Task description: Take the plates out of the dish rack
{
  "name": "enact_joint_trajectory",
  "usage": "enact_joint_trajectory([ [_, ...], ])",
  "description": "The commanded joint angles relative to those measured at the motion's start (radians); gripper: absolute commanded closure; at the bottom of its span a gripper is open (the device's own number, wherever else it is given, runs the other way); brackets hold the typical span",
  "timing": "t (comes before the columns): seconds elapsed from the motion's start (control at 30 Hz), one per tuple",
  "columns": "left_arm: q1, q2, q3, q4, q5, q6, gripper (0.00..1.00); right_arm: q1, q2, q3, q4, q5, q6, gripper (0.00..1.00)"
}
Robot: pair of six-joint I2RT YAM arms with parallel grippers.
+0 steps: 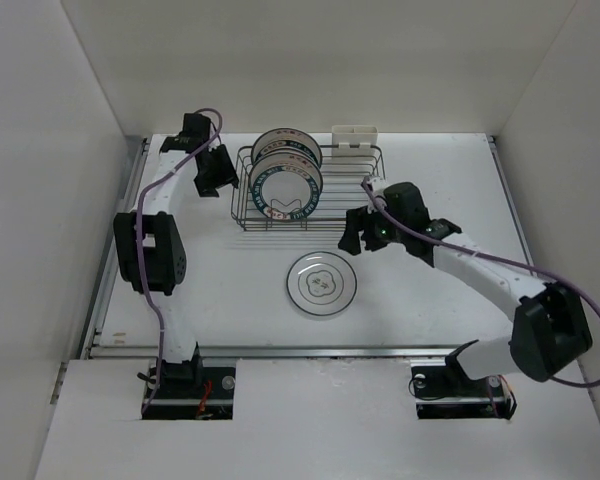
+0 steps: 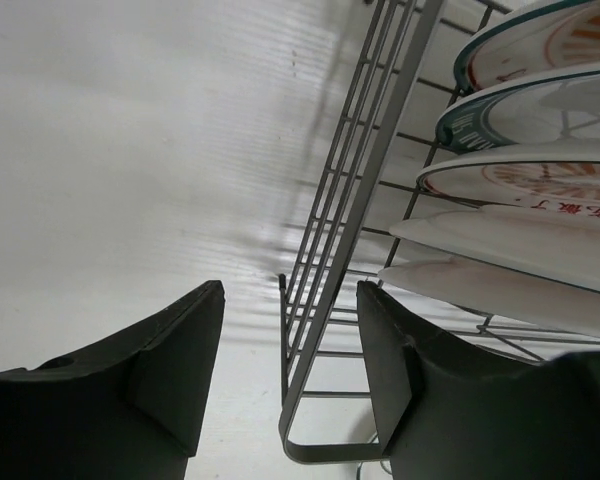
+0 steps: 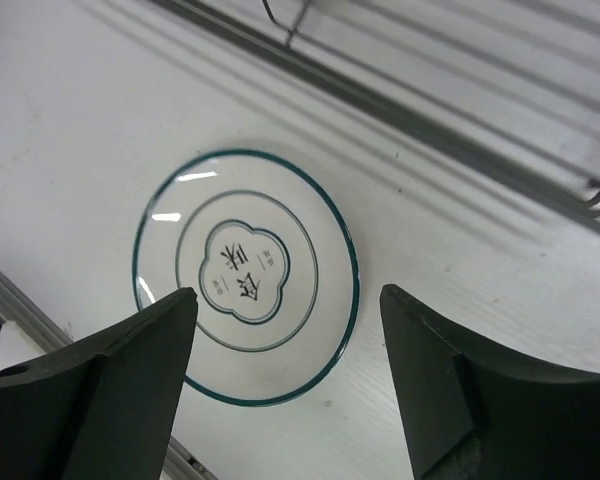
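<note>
The dish rack (image 1: 302, 228) is a grey wire basket at the back middle of the table. Several plates (image 1: 285, 180) stand upright in its left half. One teal-rimmed plate (image 1: 322, 284) lies flat on the table in front of the rack. My left gripper (image 1: 217, 172) is open at the rack's left end. In the left wrist view the gripper (image 2: 290, 300) straddles the rack's end wall (image 2: 352, 215), with the plates (image 2: 525, 245) just to the right. My right gripper (image 1: 365, 235) is open and empty. In the right wrist view it (image 3: 288, 295) hovers above the flat plate (image 3: 245, 275).
A white plastic holder (image 1: 355, 136) hangs on the rack's far side. The rack's bottom wires (image 3: 400, 100) run across the top of the right wrist view. White walls enclose the table on the left, back and right. A metal rail (image 1: 280, 350) lines the near edge.
</note>
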Motion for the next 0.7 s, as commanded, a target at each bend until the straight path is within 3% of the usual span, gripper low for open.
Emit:
enact_joint_trajectory([
  [0.0,0.006,-0.11,0.056,-0.027,-0.056,0.074,0.47,0.022,-0.09,0.096,-0.074,0.101,-0.082,0.2],
  [0.13,0.006,-0.162,0.077,-0.027,-0.065,0.161,0.44,0.04,-0.057,0.225,-0.016,0.101,-0.181,0.17],
  [0.3,-0.004,-0.214,0.137,-0.095,-0.072,0.284,0.27,0.04,0.186,0.55,-0.009,0.077,-0.246,0.17],
  [0.43,-0.004,-0.249,0.146,-0.154,-0.155,0.338,0.23,0.04,0.426,0.895,-0.095,0.055,-0.27,0.27],
  [0.57,-0.004,-0.275,0.104,-0.186,-0.201,0.369,0.21,0.04,0.592,1.02,-0.118,0.055,-0.31,0.37],
  [0.67,-0.004,-0.295,0.051,-0.211,-0.212,0.39,0.21,0.04,0.614,1.029,-0.091,0.046,-0.329,0.43],
])
